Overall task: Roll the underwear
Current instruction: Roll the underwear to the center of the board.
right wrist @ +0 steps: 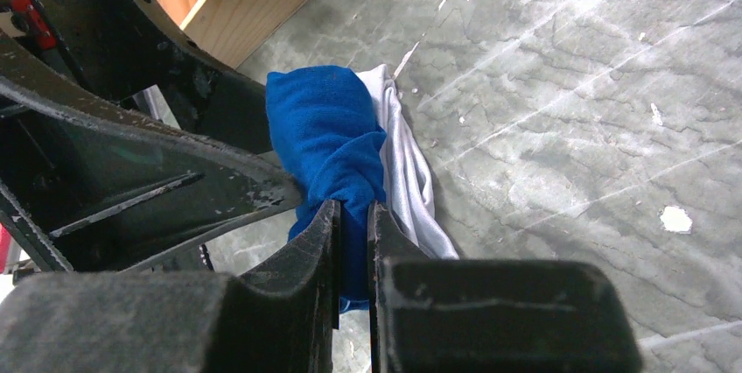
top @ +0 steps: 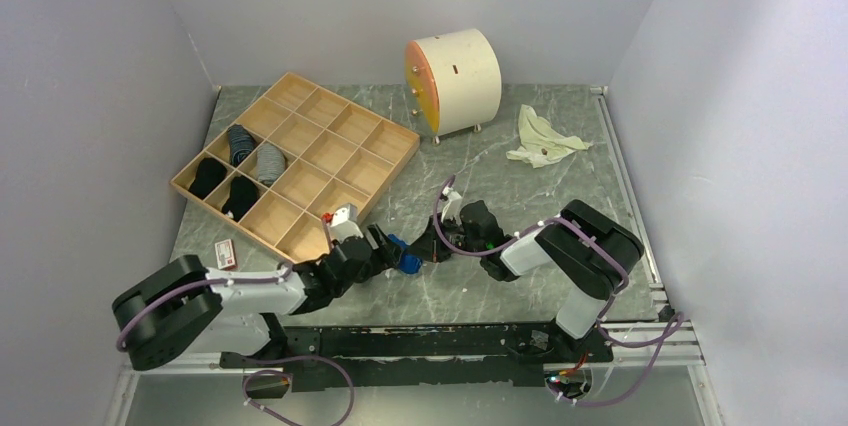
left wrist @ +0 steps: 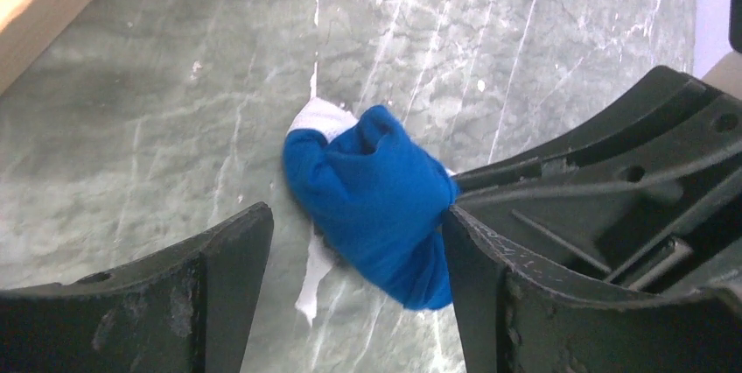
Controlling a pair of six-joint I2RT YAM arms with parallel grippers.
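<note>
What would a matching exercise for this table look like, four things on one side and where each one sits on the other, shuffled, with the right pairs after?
Things
1. blue rolled underwear
2. cream round drum with an orange face
3. pale crumpled cloth
4. dark rolled garments

Places
A. in compartments of the wooden grid tray
B. standing on small feet at the back middle of the table
C. pinched in the right gripper
D. lying loose at the back right

Pairs: 1-C, 2-B, 3-D, 4-A
</note>
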